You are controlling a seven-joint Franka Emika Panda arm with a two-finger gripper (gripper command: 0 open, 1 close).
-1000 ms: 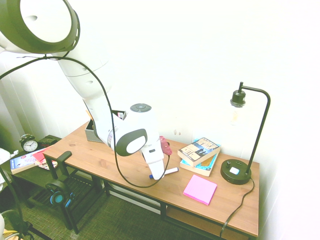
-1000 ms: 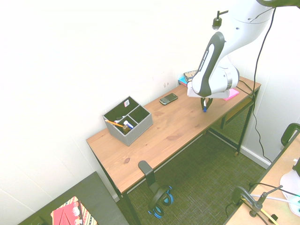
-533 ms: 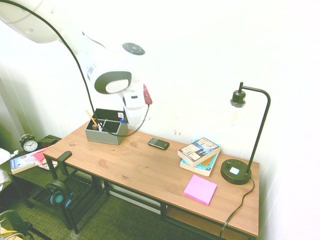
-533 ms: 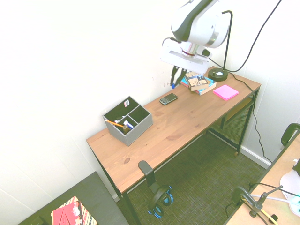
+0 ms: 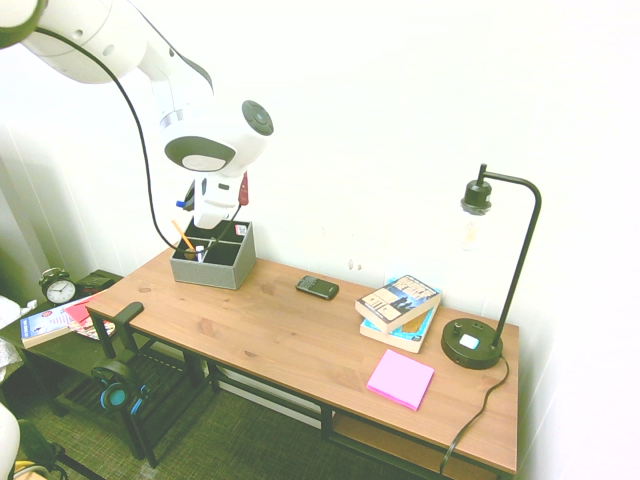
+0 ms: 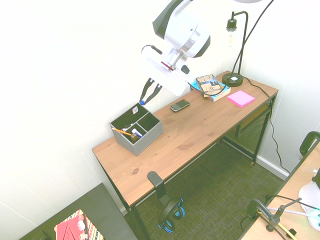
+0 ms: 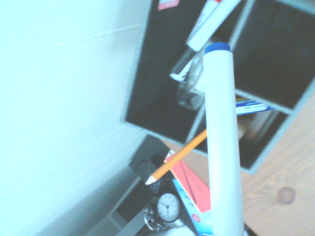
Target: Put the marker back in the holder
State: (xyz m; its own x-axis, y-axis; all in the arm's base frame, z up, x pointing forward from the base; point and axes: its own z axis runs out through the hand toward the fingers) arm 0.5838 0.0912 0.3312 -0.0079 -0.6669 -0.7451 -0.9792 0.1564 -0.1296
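Marker (image 7: pixel 222 137): white barrel, blue tip, in the air above the holder; barely visible in exterior views.
End effector (image 6: pixel 147 94): closed on the marker, upper centre.
Holder (image 6: pixel 145 136): grey, on the counter (image 6: pixel 200 130); contents blurred.

No print can be read in any view; the book (image 5: pixel 398 300) covers carry pale lettering too small to make out; the holder (image 6: pixel 136 128) bears a small red-and-white label on its back rim, illegible; the clock (image 7: pixel 168 207) in the wrist view shows a dial whose numerals blur; the red and blue booklets (image 7: pixel 193 192) beside it have marks too soft to read; the marker (image 7: pixel 222 137) barrel shows plain white, with no legible print.
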